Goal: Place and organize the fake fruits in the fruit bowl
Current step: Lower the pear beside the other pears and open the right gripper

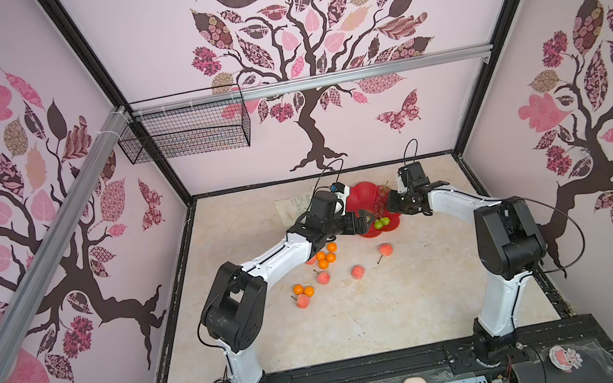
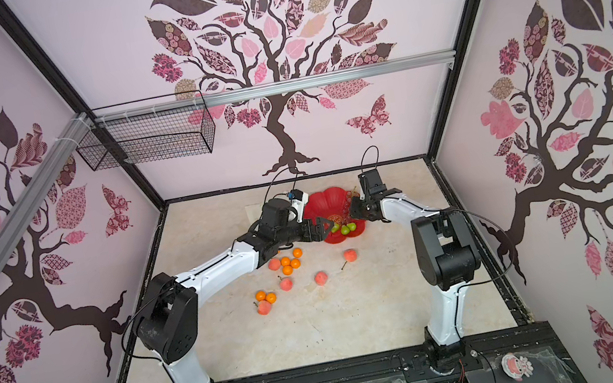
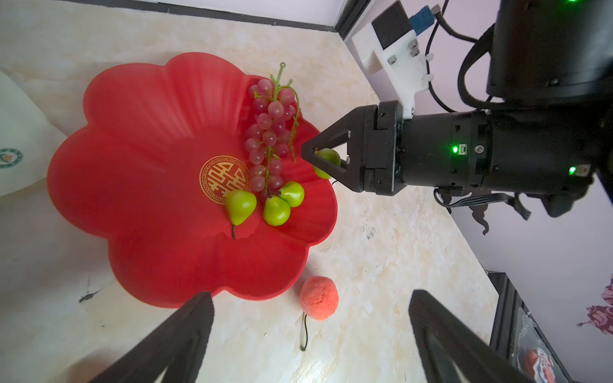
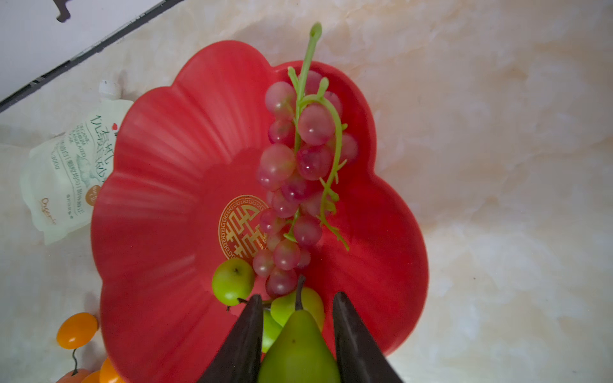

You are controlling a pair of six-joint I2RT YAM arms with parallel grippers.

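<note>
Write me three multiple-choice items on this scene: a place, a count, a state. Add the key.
1. Where does the grape bunch lie?
A. on the table
B. in the fruit bowl
C. in the wire basket

2. How many green fruits lie loose in the bowl?
A. one
B. three
C. five

3. The right gripper is:
A. open and empty
B. shut on a peach
C. shut on a green pear

1 B: the bunch rests inside, by the gold emblem.
2 B: the left wrist view shows three beside the grapes.
3 C: its fingers clamp the pear at the bowl's rim.
</note>
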